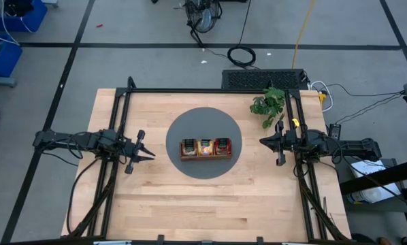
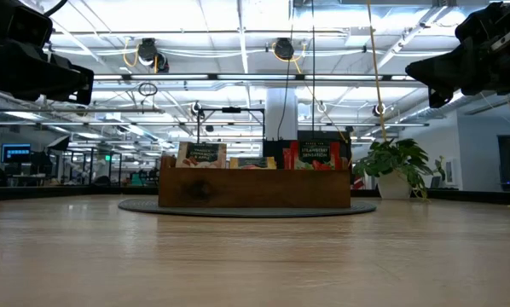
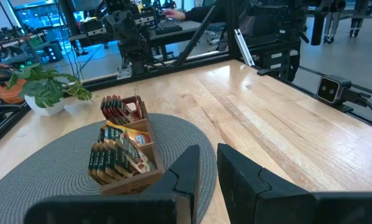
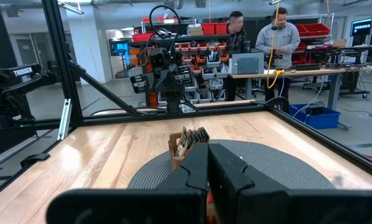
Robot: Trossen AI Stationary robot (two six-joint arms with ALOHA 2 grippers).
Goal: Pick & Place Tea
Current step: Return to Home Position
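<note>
The high view looks straight down from well above the desk (image 1: 190,197), tray (image 1: 205,158) centred. The low view sits at desk level facing the tray's long side. The left wrist view looks past the left gripper (image 3: 208,150) at one tray end, the right wrist view past the right gripper (image 4: 208,147) at the other. All share the tray.

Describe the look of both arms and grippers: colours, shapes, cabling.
Left arm and right arm: black, slim, jointed, with loose black cables running alongside. Left gripper and right gripper: each a black crossbar carrying two blocky black fingers with angled faces.
</note>
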